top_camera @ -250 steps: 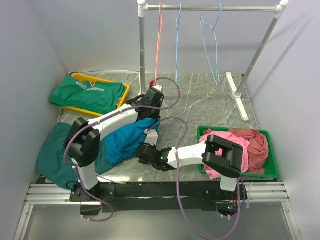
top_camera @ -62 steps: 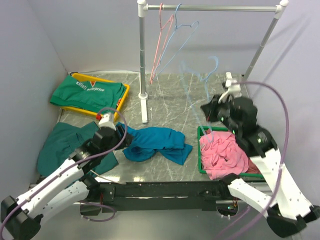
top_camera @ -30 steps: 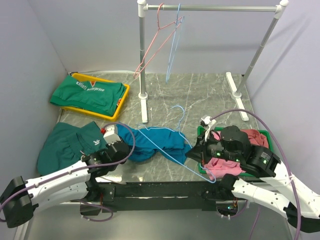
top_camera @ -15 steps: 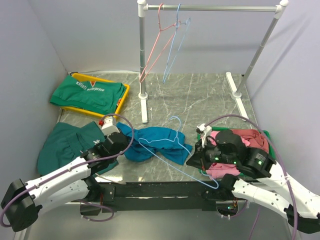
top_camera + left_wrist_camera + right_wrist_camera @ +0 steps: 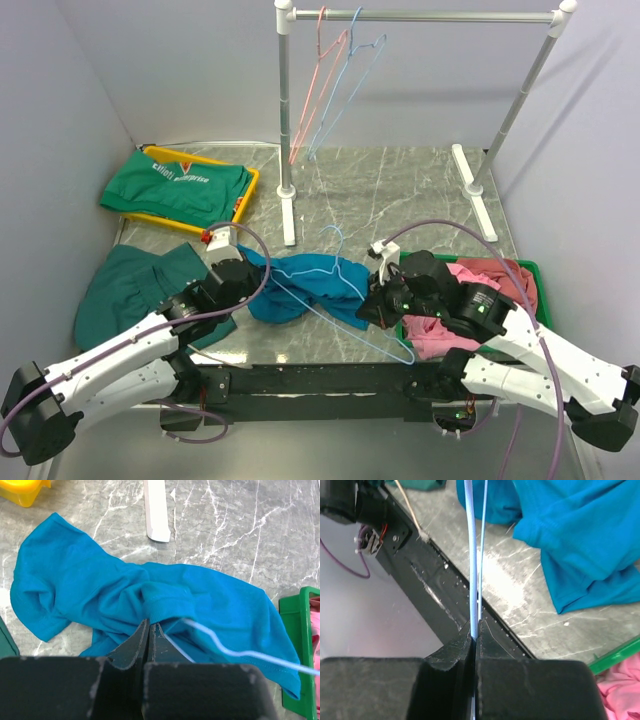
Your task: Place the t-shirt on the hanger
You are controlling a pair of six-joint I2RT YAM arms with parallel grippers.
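On the marble table (image 5: 420, 190), between my two arms, I am cataloguing as follows.

Item 1: t-shirt (image 5: 310, 282), teal-blue, short-sleeved. It is lying crumpled in a loose heap, its right edge near the green bin (image 5: 295, 650), and it is not yet on anything.
- Handling: I am judging it soft, light and limp. It will sag from any single pinch and will not hold an opening by itself.
- Where to hold: a stitched edge, hem or collar, where the doubled cloth gives the pads something to bite (a single layer mid-panel would only tent up and slip).

Item 2: hanger (image 5: 471, 555), thin light blue wire. It is slanting across the shirt's right side, hook pointing toward the rack, and one bend is meeting the cloth just beside my left fingertips.
- Handling: I am judging it light, springy and slick, likely to swivel in a narrow pinch.
- Where to hold: close to a corner or the neck, not mid-span.

Item 3: left gripper (image 5: 149, 626). The jaws are pressing together, and the tips appear to be pinching a seamed fold of the shirt.

Item 4: right gripper (image 5: 474, 636). The jaws are clamping the hanger wire, which is running straight out between them over the table's near edge.
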